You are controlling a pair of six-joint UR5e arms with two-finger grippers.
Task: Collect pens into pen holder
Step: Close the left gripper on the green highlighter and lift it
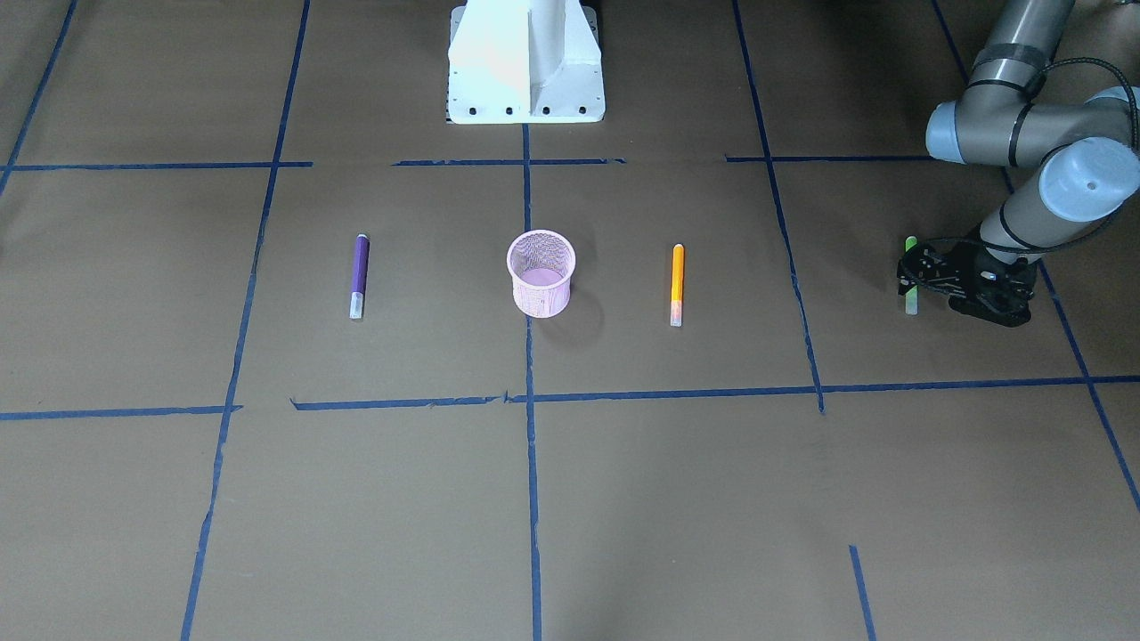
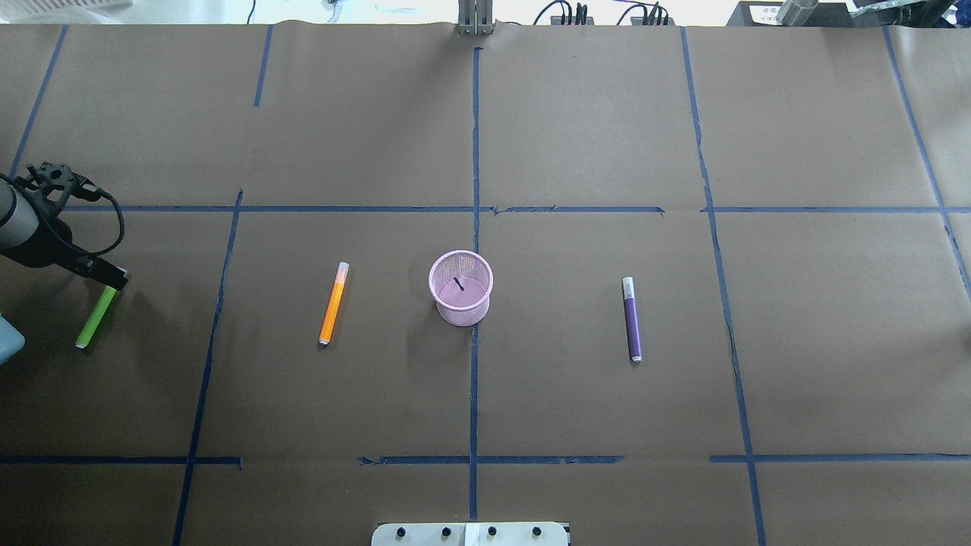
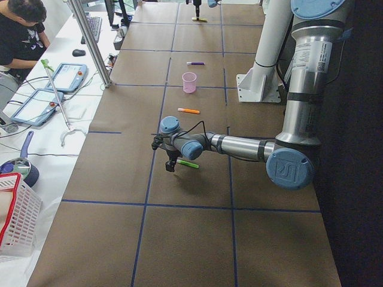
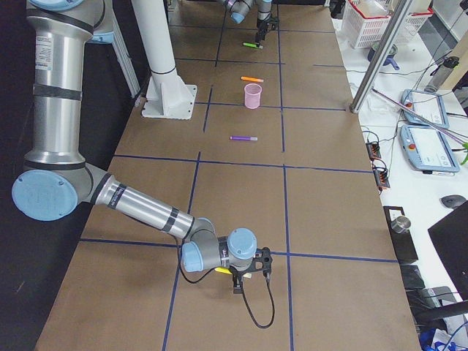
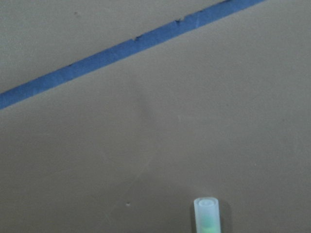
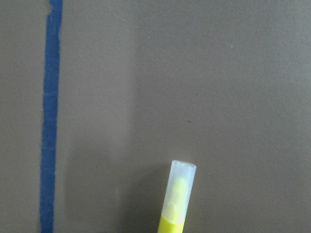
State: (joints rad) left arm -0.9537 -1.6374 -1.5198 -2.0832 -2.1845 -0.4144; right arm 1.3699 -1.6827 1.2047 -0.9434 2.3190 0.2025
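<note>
The pink mesh pen holder (image 1: 541, 273) (image 2: 460, 288) stands upright mid-table. A purple pen (image 1: 359, 274) (image 2: 632, 318) and an orange pen (image 1: 677, 283) (image 2: 332, 303) lie flat on either side of it. The green pen (image 1: 910, 303) (image 2: 95, 318) lies at the table's left end. My left gripper (image 1: 912, 274) (image 2: 114, 279) is down over its cap end (image 5: 207, 216), and I cannot tell its state. At the table's right end my right gripper (image 4: 245, 276) hovers over a yellow pen (image 6: 176, 204); its fingers are hidden.
The white robot base (image 1: 525, 62) stands behind the holder. Blue tape lines (image 2: 474, 379) grid the brown table. Beyond the far edge are a metal post (image 3: 90, 42), tablets (image 3: 66, 76), a white basket (image 3: 15, 221) and a seated person (image 3: 21, 30).
</note>
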